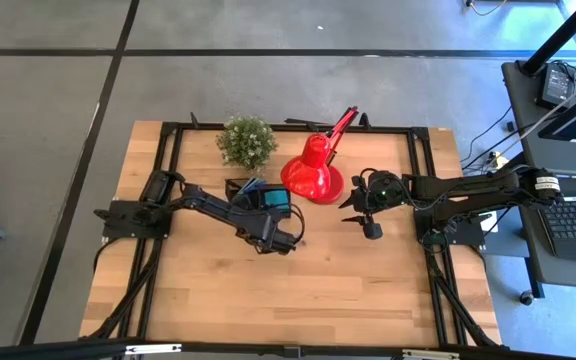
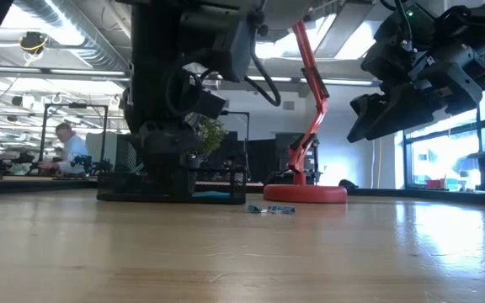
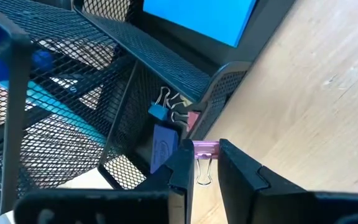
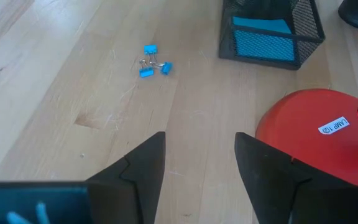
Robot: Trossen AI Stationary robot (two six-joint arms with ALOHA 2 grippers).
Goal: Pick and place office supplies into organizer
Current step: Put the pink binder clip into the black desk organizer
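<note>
We found the left end effector [image 3: 205,163] clamped on a small purple binder clip with silvery wire loops [image 3: 205,149], held just at the outer edge of the black wire-mesh desk organizer [image 3: 166,62], beside the compartment where a blue binder clip [image 3: 158,111] and a dark blue flat piece [image 3: 164,144] already lay. In the high view that organizer [image 1: 260,195] sat in front of the small green potted plant [image 1: 246,140] and left of the red desk lamp [image 1: 312,172], with a square blue sticky-note pad [image 3: 199,17] in its upper section. We judged the purple clip to be very light, stiff and springy, with smooth painted metal that could slip or twist between the pads; the firm body seemed the better place to hold it, since the thin wire loops would pivot. The right end effector [image 4: 199,167] hung with its fingers well apart above the wooden tabletop [image 4: 55,93], near the lamp's base, facing a small cluster of blue binder clips [image 4: 151,63] lying apart from the organizer. We thought those, tangled together, might lift as a bunch, so gripping one clip's body would suit best.
</note>
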